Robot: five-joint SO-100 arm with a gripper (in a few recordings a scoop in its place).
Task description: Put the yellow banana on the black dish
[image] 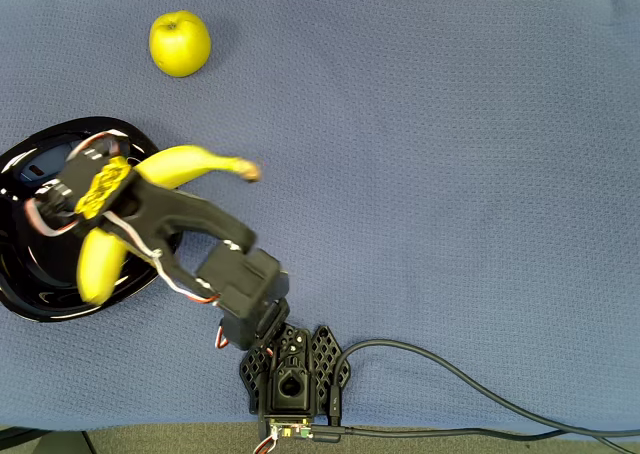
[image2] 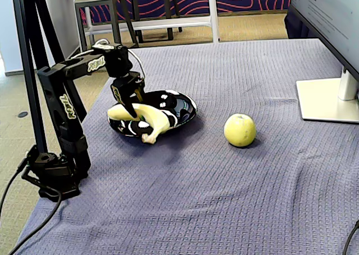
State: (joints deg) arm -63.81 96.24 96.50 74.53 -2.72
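The yellow banana (image: 185,164) (image2: 152,120) lies across the right part of the black dish (image: 30,304) (image2: 182,106). Its brown stem end sticks out past the rim, and its other end is blurred over the dish in the overhead view. My gripper (image: 116,190) (image2: 132,110) points down onto the banana's middle, with its fingers closed around it. I cannot tell whether the banana rests on the dish or hangs just above it.
A round yellow-green apple (image: 180,43) (image2: 240,130) sits on the blue cloth apart from the dish. A monitor foot (image2: 328,100) stands at the table's right edge in the fixed view. My arm's base (image: 290,374) and its cable (image: 480,394) are near the cloth's front edge.
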